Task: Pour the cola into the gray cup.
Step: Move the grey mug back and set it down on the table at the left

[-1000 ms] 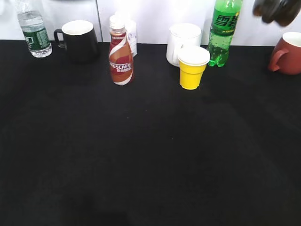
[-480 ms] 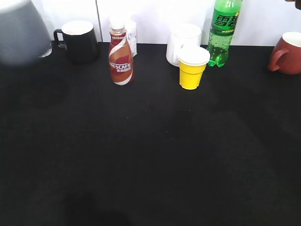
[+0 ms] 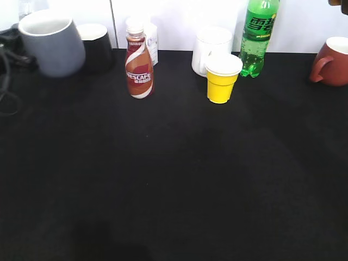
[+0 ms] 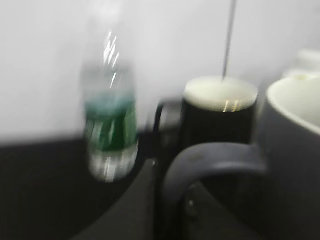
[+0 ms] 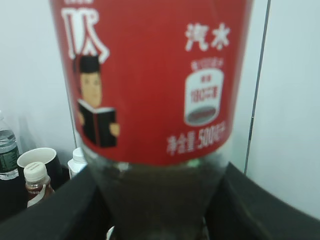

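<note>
In the exterior view the gray cup [image 3: 53, 43] is held aloft at the far left, close to the black mug [image 3: 97, 46]; a knock is risked there. In the left wrist view the cup's handle [image 4: 210, 165] is gripped by the jaws, blurred. In the right wrist view the cola [image 5: 150, 100] is clamped upright between dark jaws; slipping would spill it over the desk [image 3: 174, 179].

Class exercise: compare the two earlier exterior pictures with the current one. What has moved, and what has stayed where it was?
The gray cup has come in from the upper left and now hangs in front of the black mug, carried by its handle. The dark shape seen earlier at the top right has mostly left the frame. The Nescafe bottle, yellow cup, green soda bottle and red mug have not moved.
</note>
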You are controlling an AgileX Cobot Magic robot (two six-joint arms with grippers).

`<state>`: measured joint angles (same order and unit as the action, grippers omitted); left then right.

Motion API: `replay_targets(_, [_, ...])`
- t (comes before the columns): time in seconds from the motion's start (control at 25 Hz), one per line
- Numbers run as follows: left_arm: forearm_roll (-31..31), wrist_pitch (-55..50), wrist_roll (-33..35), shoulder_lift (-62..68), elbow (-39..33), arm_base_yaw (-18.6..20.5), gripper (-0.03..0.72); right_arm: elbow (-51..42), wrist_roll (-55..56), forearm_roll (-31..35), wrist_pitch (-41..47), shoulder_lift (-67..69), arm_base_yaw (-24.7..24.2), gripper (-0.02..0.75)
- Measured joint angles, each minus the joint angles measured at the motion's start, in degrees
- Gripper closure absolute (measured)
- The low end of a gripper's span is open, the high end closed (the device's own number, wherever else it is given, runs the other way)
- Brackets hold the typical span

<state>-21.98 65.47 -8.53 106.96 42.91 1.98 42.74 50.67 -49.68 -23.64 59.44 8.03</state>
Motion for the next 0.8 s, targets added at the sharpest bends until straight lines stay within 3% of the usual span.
replay_targets(0.2, [0.46, -0.44, 0.14, 8.75, 4.73, -2.91, 0.641, 0.0, 0.05, 0.0, -0.07, 0.0, 0.0, 0.36])
replay_targets(0.32, [3.44, -0.51, 0.14, 12.32, 6.54, -2.98, 0.641, 0.0, 0.05, 0.0, -0.19, 0.0, 0.0, 0.36])
replay_targets(0.8, [2.63, -0.66, 0.13, 15.49, 6.63, -3.1, 0.641, 0.0, 0.13, -0.01, -1.51, 0.0, 0.0, 0.361])
